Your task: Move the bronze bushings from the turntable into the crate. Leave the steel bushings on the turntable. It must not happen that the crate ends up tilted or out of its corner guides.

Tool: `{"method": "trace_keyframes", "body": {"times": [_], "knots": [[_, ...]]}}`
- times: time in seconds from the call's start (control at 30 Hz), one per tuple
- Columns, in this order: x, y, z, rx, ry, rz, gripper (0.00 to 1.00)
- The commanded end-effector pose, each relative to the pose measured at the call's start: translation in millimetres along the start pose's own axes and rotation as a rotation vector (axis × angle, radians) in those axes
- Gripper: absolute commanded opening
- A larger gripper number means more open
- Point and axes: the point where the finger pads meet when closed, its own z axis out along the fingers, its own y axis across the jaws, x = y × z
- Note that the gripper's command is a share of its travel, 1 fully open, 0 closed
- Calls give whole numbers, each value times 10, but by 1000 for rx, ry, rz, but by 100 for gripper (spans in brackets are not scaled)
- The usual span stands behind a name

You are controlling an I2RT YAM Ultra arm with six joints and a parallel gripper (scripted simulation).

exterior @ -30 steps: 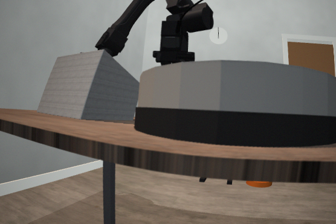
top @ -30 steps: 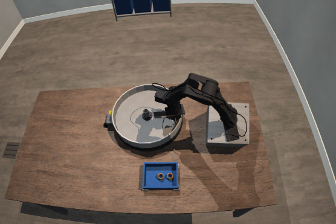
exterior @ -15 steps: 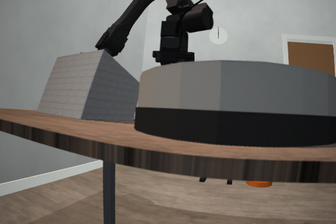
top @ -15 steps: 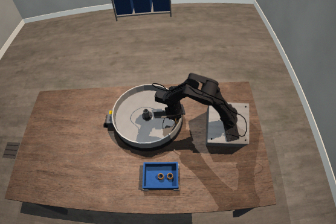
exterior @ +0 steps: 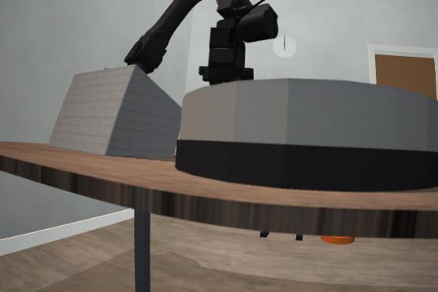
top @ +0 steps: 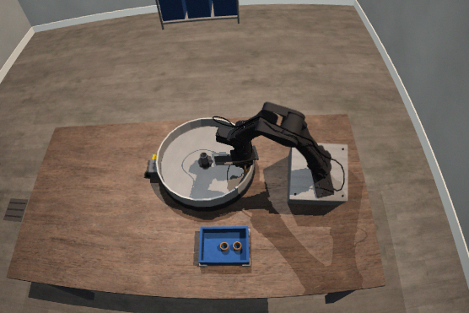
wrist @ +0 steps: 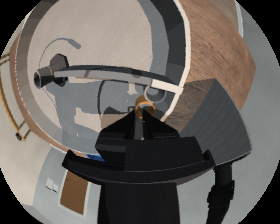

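Narrow at one bronze ring-shaped bushing (top: 245, 170) (wrist: 146, 102) inside the round grey-walled turntable (top: 198, 202) (exterior: 335, 112) (wrist: 177, 32), my black pincer (top: 246, 165) (exterior: 225, 81) (wrist: 138, 112) presumably targets its wall; grip, I cannot tell. Beside the turntable, the blue rectangular crate (top: 223, 262) (wrist: 95, 157) holds two bronze bushings (top: 220, 246) (top: 241, 246).

Top view: looking steeply down from above the table (top: 114, 213) (exterior: 98, 175) (wrist: 216, 50), facing the shelf at upper center, taking in the whole tabletop.
Exterior view: looking nearly level from just beside the table's edge, facing across the turntable (top: 162, 137) (exterior: 287, 112) (wrist: 183, 30) at right, slightly upward to the arm (top: 274, 126) (exterior: 173, 18).
Wrist view: riding close above the turntable, looking down past the gripper (top: 242, 167) (wrist: 143, 112) at lower center.
Top and wrist: sharing the turntable's inside and the crate (top: 202, 245) (wrist: 95, 157).
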Motion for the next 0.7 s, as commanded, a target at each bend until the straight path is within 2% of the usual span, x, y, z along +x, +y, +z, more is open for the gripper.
{"method": "trace_keyframes", "body": {"times": [0.0,0.27,0.33,0.47,0.67], "knots": [[-47,65,-24,-5,-1,6,13],[-45,68,-18,-4,-1,6,13],[-62,133,8,-23,-14,-4,13],[-60,152,72,-23,-12,-7,13],[-95,112,76,-19,-12,9,13]]}}
